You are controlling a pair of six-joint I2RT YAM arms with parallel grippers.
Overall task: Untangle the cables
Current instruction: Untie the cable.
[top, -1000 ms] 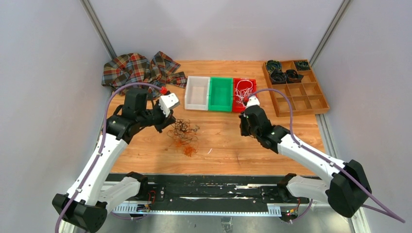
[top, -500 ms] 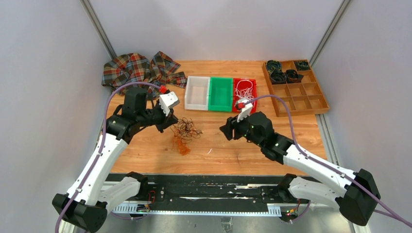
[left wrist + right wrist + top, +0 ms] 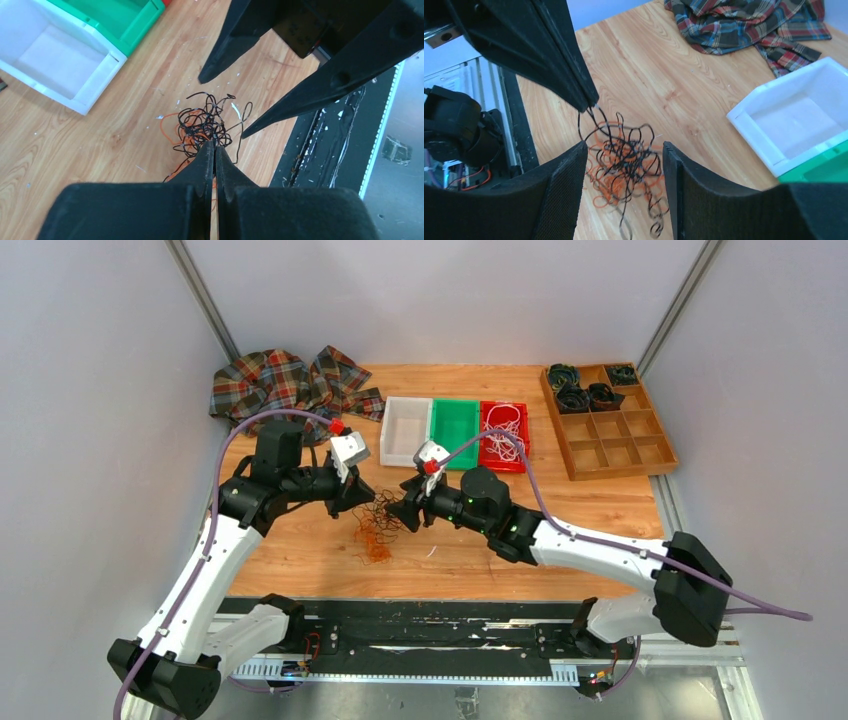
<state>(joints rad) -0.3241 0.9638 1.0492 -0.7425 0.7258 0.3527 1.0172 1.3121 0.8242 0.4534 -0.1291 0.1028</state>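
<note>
A tangle of black and copper-orange cables (image 3: 378, 522) hangs from my left gripper above the wooden table between the two arms. My left gripper (image 3: 215, 146) is shut on black strands at the top of the tangle (image 3: 202, 122). In the right wrist view its tip (image 3: 591, 106) holds a black loop that rises from the tangle (image 3: 624, 157). My right gripper (image 3: 624, 146) is open, its fingers beside the hanging tangle, touching nothing. In the top view it (image 3: 402, 510) faces the left gripper (image 3: 364, 500) across the tangle. White cables (image 3: 503, 428) lie in the red bin (image 3: 523, 447).
A white bin (image 3: 387, 440) and a green bin (image 3: 455, 462) stand in a row with the red one behind the tangle. A plaid cloth (image 3: 285, 380) lies at the back left. A wooden compartment tray (image 3: 640, 440) with dark coiled rolls (image 3: 577, 396) sits at the back right.
My right arm has swung left from the red bin to the tangle, and its gripper has opened. The left gripper stays shut, and the tangle has drawn slightly together.
</note>
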